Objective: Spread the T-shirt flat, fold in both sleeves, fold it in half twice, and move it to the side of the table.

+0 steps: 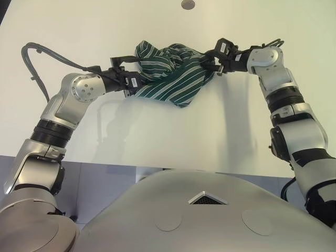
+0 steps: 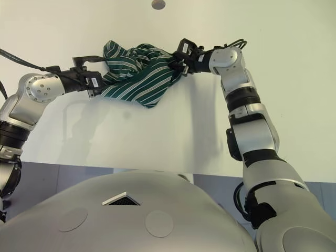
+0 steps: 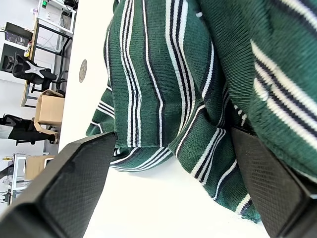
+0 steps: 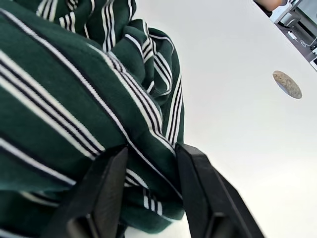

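Observation:
A dark green T-shirt with white stripes lies crumpled in a heap on the white table, towards the far side. My left gripper is at the heap's left edge, open, its two fingers spread wide with folds of striped cloth between and beyond them. My right gripper is at the heap's right edge, shut on a fold of the T-shirt. Its fingers stand close together with cloth pinched between them. The sleeves and collar are lost in the folds.
A small round grey disc is set into the table beyond the shirt. Bare tabletop stretches on every side of the heap. Past the table's far edge are office chairs and a cardboard box.

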Motion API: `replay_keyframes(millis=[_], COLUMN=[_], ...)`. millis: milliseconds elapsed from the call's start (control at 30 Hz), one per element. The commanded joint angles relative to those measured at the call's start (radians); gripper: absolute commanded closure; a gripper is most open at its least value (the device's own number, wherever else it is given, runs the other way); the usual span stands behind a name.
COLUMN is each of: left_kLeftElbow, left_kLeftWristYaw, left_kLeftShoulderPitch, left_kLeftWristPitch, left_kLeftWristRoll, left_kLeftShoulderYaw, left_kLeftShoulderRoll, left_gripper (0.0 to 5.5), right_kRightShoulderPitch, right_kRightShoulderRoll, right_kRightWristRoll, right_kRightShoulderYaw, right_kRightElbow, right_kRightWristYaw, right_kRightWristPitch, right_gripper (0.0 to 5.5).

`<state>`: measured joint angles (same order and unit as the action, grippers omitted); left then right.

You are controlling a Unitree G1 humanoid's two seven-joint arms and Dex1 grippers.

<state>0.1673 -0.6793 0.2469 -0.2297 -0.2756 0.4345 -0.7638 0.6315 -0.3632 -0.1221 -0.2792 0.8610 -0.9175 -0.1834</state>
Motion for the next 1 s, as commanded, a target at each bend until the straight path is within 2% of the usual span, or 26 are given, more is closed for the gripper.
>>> replay_keyframes(millis=[33,200,433,600,700,833,1000], left_kLeftElbow=[0.095,0.102,0.12,0.158,0.166,0.176,0.172], left_kLeftWristYaw=[-0.042,-0.039,-0.036,-0.019,-0.015,-0.011,-0.005], left_kLeftShoulderPitch=[-0.101,-0.096,-0.091,-0.1,-0.096,-0.09,-0.095], left_kLeftWristPitch=[0.056,0.054,0.05,0.046,0.05,0.045,0.05], left_kLeftWristRoll=[-0.108,-0.11,-0.107,-0.1,-0.098,-0.099,-0.104], left_kLeftShoulderYaw=[0.087,0.087,0.084,0.072,0.071,0.068,0.07], left_kLeftShoulderRoll=[0.005,0.007,0.009,0.004,0.012,0.012,0.015], left_gripper=[1.35,1.35,1.35,1.35,1.35,1.35,1.35], right_kRightShoulderPitch=[0.028,0.032,0.017,-0.022,-0.11,-0.302,-0.391], right_kRightShoulderRoll=[0.009,0.002,-0.027,-0.089,-0.15,-0.29,-0.383], right_kRightWristRoll=[-0.007,0.001,0.047,0.222,0.308,0.362,0.428], right_kRightShoulderYaw=[0.008,0.021,0.081,0.148,0.114,0.017,-0.005], right_kRightElbow=[0.022,0.033,-0.033,-0.274,-0.467,-0.754,-0.934], right_kRightWristYaw=[0.017,0.02,-0.004,-0.207,-0.372,-0.576,-0.658], right_kRightWristPitch=[-0.028,-0.047,-0.037,0.12,0.247,0.353,0.44], right_gripper=[4.32,5.46,5.5,5.5,5.5,5.5,5.5])
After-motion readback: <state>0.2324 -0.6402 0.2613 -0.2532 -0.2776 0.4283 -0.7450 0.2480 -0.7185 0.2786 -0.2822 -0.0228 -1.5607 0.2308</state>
